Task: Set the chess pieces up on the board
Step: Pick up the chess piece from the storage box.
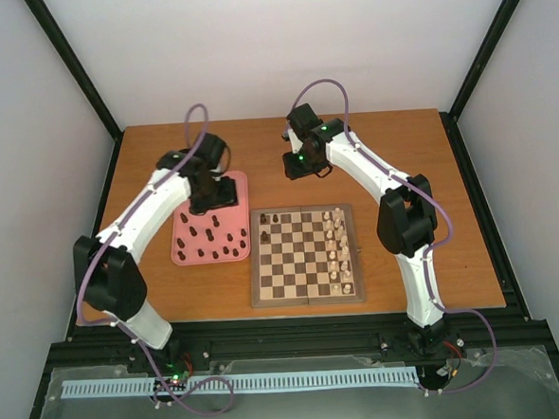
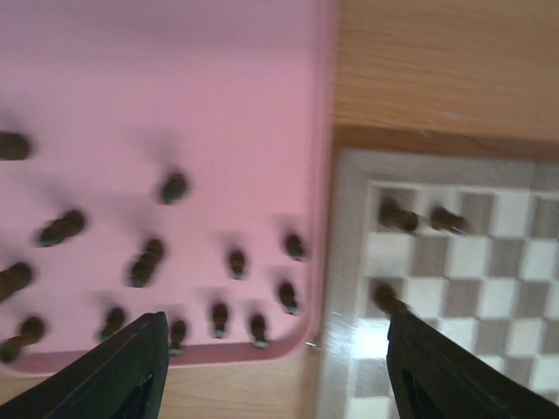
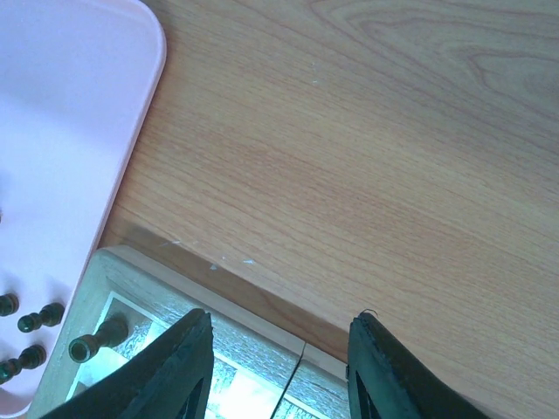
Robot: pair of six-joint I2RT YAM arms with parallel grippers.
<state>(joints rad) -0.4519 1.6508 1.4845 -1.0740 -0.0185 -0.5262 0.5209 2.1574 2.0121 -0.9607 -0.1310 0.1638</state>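
The dark chess pieces [image 1: 215, 244] are mostly gathered on the pink tray [image 2: 175, 78] left of the board [image 1: 309, 296]; three are set at the board's upper-left corner. The left gripper [image 2: 275, 349] is held wide and empty over the tray, likely for a pick; the right gripper [image 3: 279, 327] is held part-open, empty.

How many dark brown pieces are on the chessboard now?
3, all near the board's far-left corner: first piece, second piece beside it, third piece nearer along the left edge. None appears hidden.

Pink tray [image 2: 175, 70], wooden table [image 1: 400, 164], perhaps sixteen cream pieces [image 1: 337, 249]
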